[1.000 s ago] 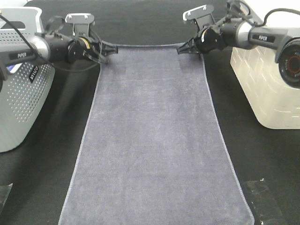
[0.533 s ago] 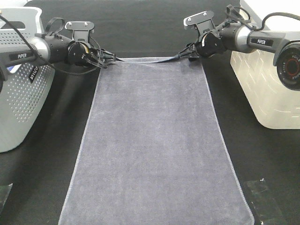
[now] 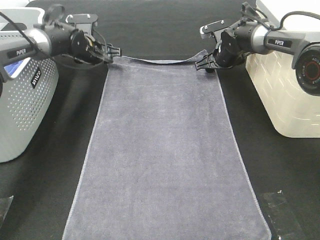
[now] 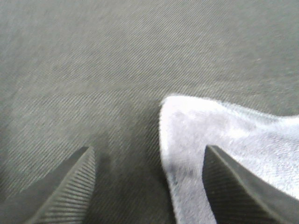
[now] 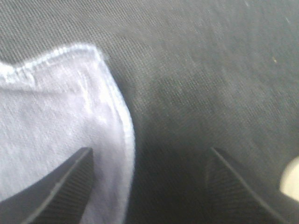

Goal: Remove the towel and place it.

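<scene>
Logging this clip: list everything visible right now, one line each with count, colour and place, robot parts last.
towel: one, grey-lavender, spread flat lengthwise down the middle of the table, far corners slightly lifted.
table cover: one, black cloth, under everything.
perforated basket: one, grey, at the left edge.
white bin: one, cream-white with a brick-like pattern, at the right edge.
tape patches: two, dark, near corners of the table.
left gripper: one, black, open at the towel's far left corner.
right gripper: one, black, open at the towel's far right corner.
</scene>
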